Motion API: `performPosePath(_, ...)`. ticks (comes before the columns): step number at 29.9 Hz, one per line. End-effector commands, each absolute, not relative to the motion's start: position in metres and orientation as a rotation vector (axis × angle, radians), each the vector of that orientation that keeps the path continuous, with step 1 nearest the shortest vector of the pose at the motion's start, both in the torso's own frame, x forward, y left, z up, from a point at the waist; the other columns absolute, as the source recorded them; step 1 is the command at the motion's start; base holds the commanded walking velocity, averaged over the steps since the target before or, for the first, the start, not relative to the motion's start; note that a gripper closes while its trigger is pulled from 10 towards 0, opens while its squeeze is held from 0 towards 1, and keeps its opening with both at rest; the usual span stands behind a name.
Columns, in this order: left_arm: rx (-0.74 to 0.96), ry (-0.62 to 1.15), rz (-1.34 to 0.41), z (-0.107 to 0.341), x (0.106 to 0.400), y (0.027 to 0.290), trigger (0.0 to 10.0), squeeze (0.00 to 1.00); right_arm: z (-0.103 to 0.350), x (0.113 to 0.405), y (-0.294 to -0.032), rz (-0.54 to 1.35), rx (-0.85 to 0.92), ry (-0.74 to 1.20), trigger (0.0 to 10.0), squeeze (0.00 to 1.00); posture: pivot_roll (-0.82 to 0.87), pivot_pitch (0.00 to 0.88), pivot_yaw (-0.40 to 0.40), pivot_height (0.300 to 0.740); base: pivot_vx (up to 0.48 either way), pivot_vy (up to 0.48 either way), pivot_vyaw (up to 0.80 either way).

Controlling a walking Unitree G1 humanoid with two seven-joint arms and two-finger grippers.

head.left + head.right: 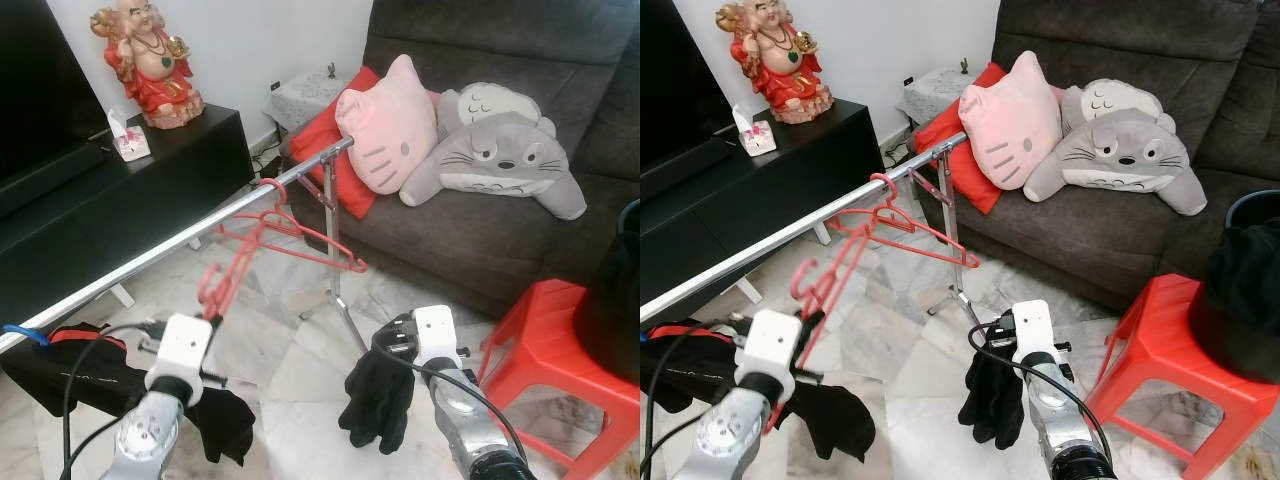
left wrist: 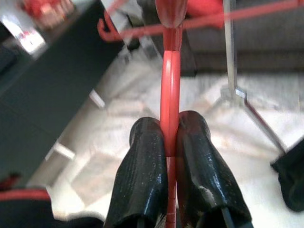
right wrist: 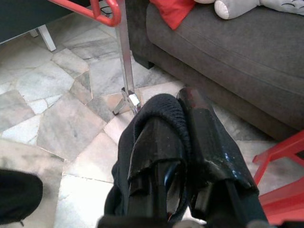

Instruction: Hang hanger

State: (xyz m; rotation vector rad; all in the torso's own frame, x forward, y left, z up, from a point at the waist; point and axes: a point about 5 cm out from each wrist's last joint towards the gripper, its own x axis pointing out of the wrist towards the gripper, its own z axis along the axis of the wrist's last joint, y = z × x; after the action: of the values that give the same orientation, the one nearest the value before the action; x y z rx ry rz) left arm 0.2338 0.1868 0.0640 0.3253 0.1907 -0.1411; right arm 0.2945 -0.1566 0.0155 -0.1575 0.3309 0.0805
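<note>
My left gripper [image 2: 169, 129] is shut on the bar of a red hanger [image 1: 232, 266], held tilted just below the silver rail [image 1: 180, 240]. Its hook [image 2: 102, 29] is off the rail. A black garment [image 1: 222, 421] hangs below this gripper. A second red hanger [image 1: 300, 238] hangs from the rail by its hook, further along towards the sofa. My right gripper [image 3: 183, 102], low and to the right of the rail's stand [image 1: 336, 270], is shut on a black cloth [image 1: 380, 400] that dangles over the floor.
A grey sofa [image 1: 480, 230] with plush cushions stands behind the rail. A red stool [image 1: 560, 350] at the right carries a dark container [image 1: 1240, 300]. A black cabinet [image 1: 150, 180] with a red statue is at the left. Dark clothes [image 1: 60, 375] hang at the rail's near end.
</note>
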Motion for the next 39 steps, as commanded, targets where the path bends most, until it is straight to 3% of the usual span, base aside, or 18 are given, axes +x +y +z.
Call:
performPosePath(1,0.376,0.222,-0.148,0.057,0.230,0.192,10.0,0.00,0.022,0.300,-0.150,0.101,-0.162,0.295,10.0,0.00,-0.14,0.000,0.098,0.732,0.000,0.000,0.00)
performPosePath(12,0.368,0.479,-0.174,-0.004,0.204,0.195,10.0,0.00,0.022,0.299,-0.150,0.100,-0.162,0.294,10.0,0.00,-0.14,0.000,0.100,0.732,0.000,0.000,0.00)
performPosePath(13,0.277,0.493,-0.150,-0.007,0.202,0.197,10.0,0.00,0.021,0.299,-0.151,0.099,-0.163,0.294,10.0,0.00,-0.14,0.000,0.100,0.732,0.000,0.000,0.00)
performPosePath(21,0.360,0.514,-0.090,-0.013,0.201,0.219,10.0,0.00,0.021,0.299,-0.151,0.101,-0.165,0.296,10.0,0.00,-0.13,0.000,0.098,0.732,0.000,0.000,0.00)
performPosePath(28,0.314,0.521,-0.074,-0.017,0.199,0.221,10.0,0.00,0.021,0.299,-0.151,0.101,-0.165,0.296,10.0,0.00,-0.13,0.000,0.098,0.732,0.000,0.000,0.00)
performPosePath(29,0.247,0.708,-0.015,-0.049,0.169,0.233,10.0,0.00,0.022,0.300,-0.151,0.097,-0.164,0.293,10.0,0.00,-0.14,0.000,0.102,0.732,0.000,0.000,0.00)
performPosePath(31,0.243,0.855,-0.016,-0.072,0.138,0.236,10.0,0.00,0.022,0.300,-0.153,0.093,-0.167,0.294,10.0,0.00,-0.14,0.000,0.101,0.732,0.000,0.000,0.00)
performPosePath(39,0.239,0.971,0.031,-0.088,0.111,0.239,10.0,0.00,0.023,0.301,-0.151,0.098,-0.166,0.291,10.0,0.00,-0.14,0.000,0.102,0.732,0.000,0.000,0.00)
